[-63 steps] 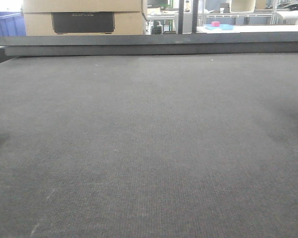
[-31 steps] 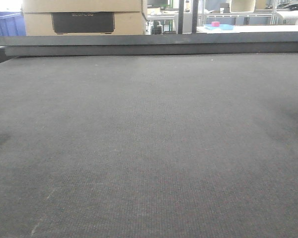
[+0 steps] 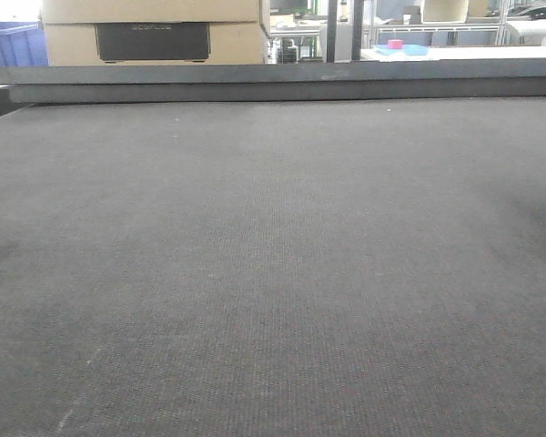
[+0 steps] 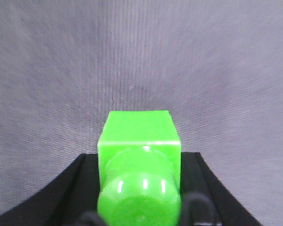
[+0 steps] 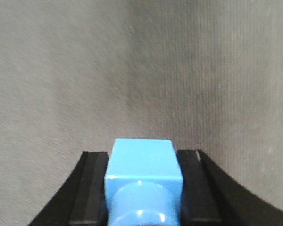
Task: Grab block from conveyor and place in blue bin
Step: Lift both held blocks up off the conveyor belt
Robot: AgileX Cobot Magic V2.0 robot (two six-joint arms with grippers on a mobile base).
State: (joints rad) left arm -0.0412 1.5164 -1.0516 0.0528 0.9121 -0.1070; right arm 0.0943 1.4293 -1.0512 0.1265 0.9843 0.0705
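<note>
The conveyor (image 3: 273,255) is a wide dark grey woven belt that fills the front view, with a raised rail (image 3: 273,82) along its far edge. In the left wrist view, my left gripper (image 4: 139,162) is shut on a green block (image 4: 139,134), which sits between the black fingers (image 4: 82,181) above the belt. In the right wrist view, my right gripper (image 5: 142,165) is shut on a light blue block (image 5: 141,153) held between its black fingers (image 5: 92,188). The blue bin (image 3: 11,45) stands beyond the rail at the far left. Neither gripper shows in the front view.
Stacked cardboard boxes (image 3: 155,32) stand behind the rail beside the bin. Far back on the right, a white table carries a small pink object (image 3: 396,44) on a blue tray. Metal posts (image 3: 331,27) rise behind the rail.
Dark slivers of the arms at the left and right edges of the front view have slid out of frame. The belt surface looks the same.
</note>
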